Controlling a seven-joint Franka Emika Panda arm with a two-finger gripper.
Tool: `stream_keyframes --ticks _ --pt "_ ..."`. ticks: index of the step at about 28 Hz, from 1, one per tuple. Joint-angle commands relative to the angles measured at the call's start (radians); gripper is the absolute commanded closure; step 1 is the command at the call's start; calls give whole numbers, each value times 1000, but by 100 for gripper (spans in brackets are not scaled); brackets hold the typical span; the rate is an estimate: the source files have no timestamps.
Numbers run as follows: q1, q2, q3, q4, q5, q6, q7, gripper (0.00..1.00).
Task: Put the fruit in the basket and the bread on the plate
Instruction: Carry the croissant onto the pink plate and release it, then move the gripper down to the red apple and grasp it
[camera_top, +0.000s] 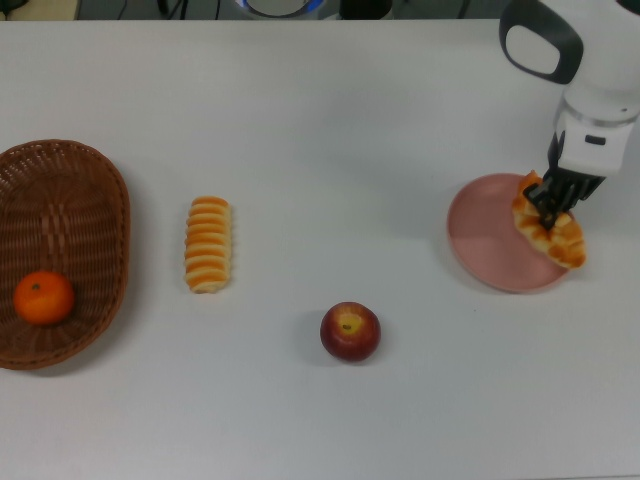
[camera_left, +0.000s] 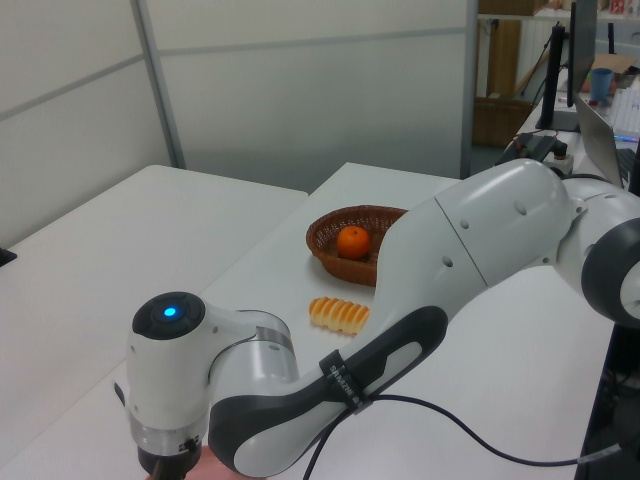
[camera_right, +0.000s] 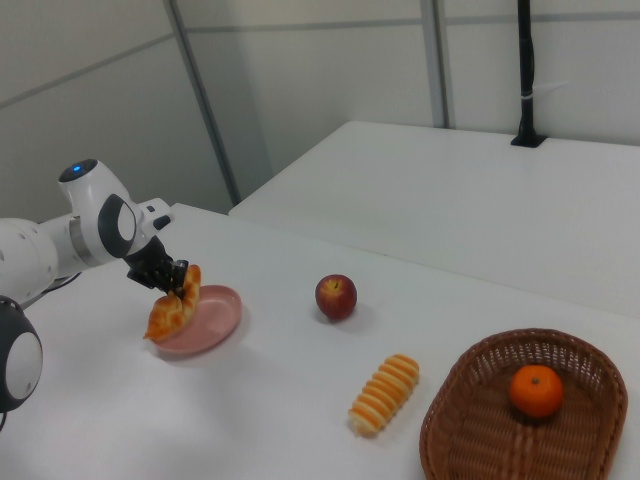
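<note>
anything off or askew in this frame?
One thing: the braided loaf, held by the gripper, sits off-centre over the pink plate, its tip overhanging the rim on the top view's right. The ridged roll, apple and the mandarin in the basket look fine.

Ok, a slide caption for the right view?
Gripper holds braided loaf above pink plate; apple waits on table.
</note>
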Motion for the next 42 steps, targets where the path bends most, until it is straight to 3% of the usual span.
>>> stream_keyframes --ticks 1,2,11,15,18,24,31,33,38,42 --pt "-4 -12 -10 -8 -20 9 12 26" --pt "-4 -12 -10 -8 -19 9 14 0" --pt "-22 -37 -11 -3 1 0 115 0" --pt "-28 -77 -11 -2 39 -83 113 0" --pt "-58 -133 -11 0 76 -193 106 0" --pt "-156 -189 -13 1 84 -284 98 0" --pt "-292 -147 -20 1 73 -194 -26 0" --pt "-320 -119 -45 1 67 -103 -31 0" --pt "-325 -59 -100 0 64 65 -31 0" --pt "-325 -12 -109 0 37 152 -31 0"
